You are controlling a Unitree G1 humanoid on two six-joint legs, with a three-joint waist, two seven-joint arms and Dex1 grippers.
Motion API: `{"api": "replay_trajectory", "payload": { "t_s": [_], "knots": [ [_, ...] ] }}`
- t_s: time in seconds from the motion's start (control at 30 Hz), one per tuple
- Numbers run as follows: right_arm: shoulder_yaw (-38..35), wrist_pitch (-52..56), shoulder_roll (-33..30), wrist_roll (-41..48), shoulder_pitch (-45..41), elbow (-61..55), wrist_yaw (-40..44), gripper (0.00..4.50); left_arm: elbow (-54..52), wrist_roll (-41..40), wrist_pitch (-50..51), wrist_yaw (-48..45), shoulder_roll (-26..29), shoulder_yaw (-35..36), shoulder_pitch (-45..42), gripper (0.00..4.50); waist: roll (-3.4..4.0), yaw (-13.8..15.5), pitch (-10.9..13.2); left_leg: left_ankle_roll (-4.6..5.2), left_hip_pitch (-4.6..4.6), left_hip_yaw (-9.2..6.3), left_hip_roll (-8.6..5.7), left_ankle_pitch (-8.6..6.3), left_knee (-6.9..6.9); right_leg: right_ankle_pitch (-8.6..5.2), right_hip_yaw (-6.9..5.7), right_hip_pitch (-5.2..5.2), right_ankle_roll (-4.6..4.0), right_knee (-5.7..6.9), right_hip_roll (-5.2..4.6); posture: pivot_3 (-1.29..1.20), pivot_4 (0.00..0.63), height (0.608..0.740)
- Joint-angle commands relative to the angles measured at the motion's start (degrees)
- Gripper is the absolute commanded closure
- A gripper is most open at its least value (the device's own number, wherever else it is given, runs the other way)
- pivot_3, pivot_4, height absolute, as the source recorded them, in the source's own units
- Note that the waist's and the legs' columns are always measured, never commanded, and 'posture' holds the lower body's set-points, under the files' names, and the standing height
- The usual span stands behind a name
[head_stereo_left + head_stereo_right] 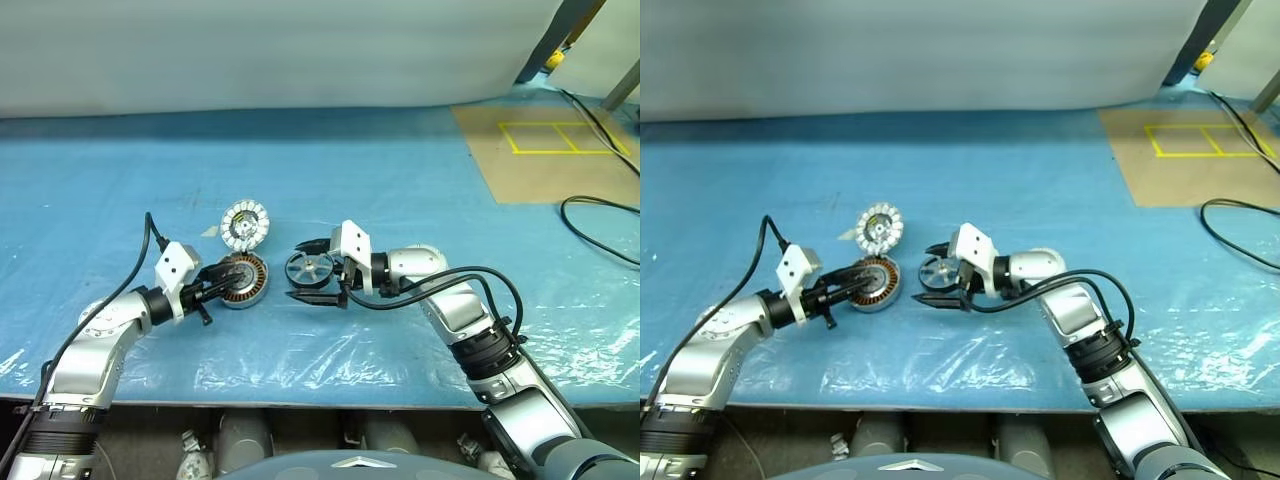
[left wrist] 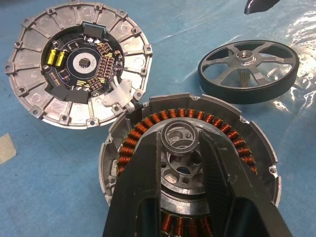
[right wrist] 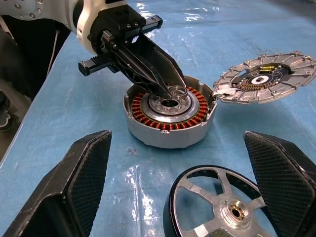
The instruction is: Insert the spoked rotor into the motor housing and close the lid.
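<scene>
The left gripper (image 2: 180,148) pinches a small metal ring over the central hub of the housing (image 3: 170,118). The right gripper (image 1: 312,272) stands wide open around the rotor (image 1: 309,269), just beside the housing. The lid (image 1: 245,224) lies touching the housing's far edge.

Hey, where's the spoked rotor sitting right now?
The spoked rotor lies flat on the blue table cover, between the open right gripper's fingers, just right of the motor housing.

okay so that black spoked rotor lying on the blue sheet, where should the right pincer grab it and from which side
Probably across the outer black rim of the spoked rotor, coming down from above. It lies flat on the blue sheet, so its edge is hard to pinch sideways. The right pincer is open and already straddles it. The thin spokes and small hub give poorer purchase. The left pincer is at the motor housing hub, clear of it.
</scene>
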Motion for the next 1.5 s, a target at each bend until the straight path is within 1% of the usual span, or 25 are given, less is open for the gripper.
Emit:
{"api": "replay_trajectory", "payload": {
  "t_s": [0.03,0.43,1.3,1.43,1.47,1.5],
  "knots": [
    [-0.31,-1.17,0.40,0.24,-0.17,-0.88,-0.15,0.00,-1.09,-0.43,0.16,-0.37,0.81,0.59,0.14,3.73,0.00,0.04,0.00,0.00,0.01,0.00,0.00,0.00,0.00,0.00,0.00,0.00,0.00,0.00,0.00,0.00,0.150,0.740],
    [-0.18,-1.76,0.94,-0.17,-0.36,-0.18,-0.24,0.00,-1.75,-0.79,1.42,-0.87,2.09,1.15,0.96,3.73,0.00,0.05,0.00,0.00,0.02,0.00,-0.01,0.00,0.01,0.00,0.00,0.00,0.00,0.00,-0.01,0.00,0.150,0.740],
    [-0.17,-2.19,0.86,-0.74,0.08,-0.01,-0.64,0.00,-0.78,0.33,0.78,-1.68,1.63,-0.05,0.92,3.73,0.00,0.06,0.00,0.00,0.02,0.00,-0.01,0.00,0.00,0.00,0.00,0.00,0.00,0.00,0.00,0.00,0.150,0.740],
    [-0.09,-2.24,0.98,-0.85,0.04,0.00,-0.87,0.00,-1.36,-0.93,2.25,-1.78,1.31,0.04,0.56,3.73,0.00,0.07,0.00,0.00,0.03,0.00,-0.01,0.00,0.00,0.00,0.00,0.00,0.00,0.00,0.00,0.00,0.150,0.740],
    [-0.09,-2.23,0.99,-0.85,0.04,0.00,-0.90,0.00,-1.55,-1.01,2.39,-1.59,1.28,0.15,0.51,2.99,0.00,0.07,0.00,0.00,0.02,0.00,-0.01,0.00,0.00,0.00,0.00,0.00,0.00,0.00,-0.01,0.00,0.150,0.740],
    [-0.10,-2.25,1.00,-0.86,0.06,0.06,-0.94,0.00,-2.28,-2.46,3.31,-0.69,0.67,1.41,0.32,2.71,0.00,0.06,0.00,0.00,0.02,0.00,-0.01,0.00,0.00,0.00,0.00,0.00,0.00,0.00,-0.01,0.00,0.150,0.740]
  ]
}}
